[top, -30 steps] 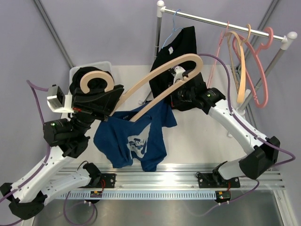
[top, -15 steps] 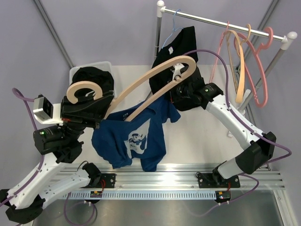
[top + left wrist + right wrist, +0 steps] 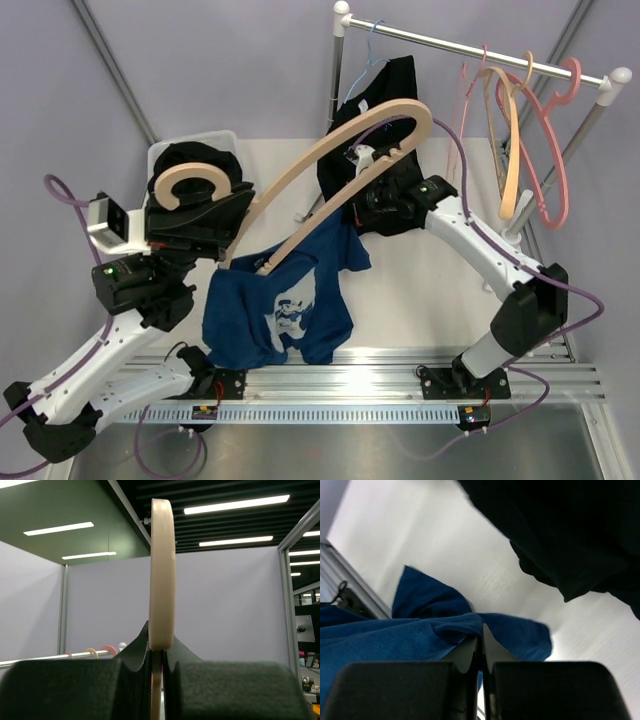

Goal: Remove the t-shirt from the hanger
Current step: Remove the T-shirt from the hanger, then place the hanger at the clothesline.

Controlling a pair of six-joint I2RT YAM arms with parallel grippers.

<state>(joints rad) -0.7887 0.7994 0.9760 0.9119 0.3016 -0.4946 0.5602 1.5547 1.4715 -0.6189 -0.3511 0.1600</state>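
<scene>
Item 1. Wooden hanger: large, pale, curved. It is held aloft above the counter, hook end to the left and the bend of its arc to the upper right. The lower arm slants down to the left, and its tip goes into the neck of the shirt.

Item 2. Blue t-shirt, white print on the front. It is bunched below the hanger, with the lower part spread on the counter near the front rail and the upper part drawn up along the hanger's lower arm. It is not yet free of the hanger.

Item 3. Left end effector: fingers pressed together on the hanger just below the hook. In the wrist view the wood stands edge-on between them.

Item 4. Right end effector: fingers pressed together, pinching a fold of the blue cloth at the shirt's upper right edge.

Item 5. Garment rail at the far right corner, carrying:
- a black garment on a thin blue hanger;
- pink hangers;
- a second wooden hanger.

Item 6. White bin, far left, holding dark clothing.
</scene>
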